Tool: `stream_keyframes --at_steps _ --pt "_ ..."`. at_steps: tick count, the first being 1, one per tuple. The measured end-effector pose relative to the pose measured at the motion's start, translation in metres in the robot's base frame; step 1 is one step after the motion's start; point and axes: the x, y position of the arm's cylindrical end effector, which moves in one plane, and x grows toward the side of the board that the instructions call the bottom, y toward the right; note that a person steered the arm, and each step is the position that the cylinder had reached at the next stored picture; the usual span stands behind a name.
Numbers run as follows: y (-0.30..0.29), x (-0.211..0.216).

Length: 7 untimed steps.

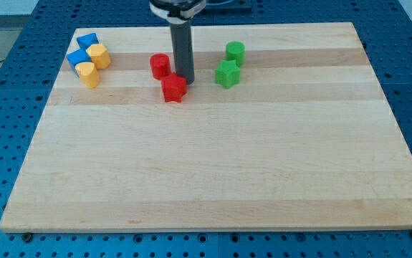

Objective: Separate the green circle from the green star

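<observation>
The green circle (235, 51) sits near the view's top, right of centre. The green star (227, 74) lies just below and slightly left of it, very close, almost touching. My tip (185, 79) is the lower end of the dark rod, left of the green star with a clear gap. It stands right beside the red star-like block (174, 88), at its upper right. A red cylinder (160, 66) is left of the rod.
At the view's top left is a cluster of two blue blocks (87, 41) (78, 58) and two yellow blocks (99, 56) (87, 73). The wooden board (213, 172) lies on a blue perforated table.
</observation>
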Motion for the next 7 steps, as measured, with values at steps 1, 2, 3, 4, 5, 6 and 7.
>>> stream_keyframes --at_steps 1,2,3,4,5,6,7 --pt "0.043 0.011" --pt "0.023 0.017" --pt "-0.019 0.015" --pt "-0.021 0.014" --pt "0.008 -0.005" --pt "0.050 -0.028" --pt "0.082 -0.035"
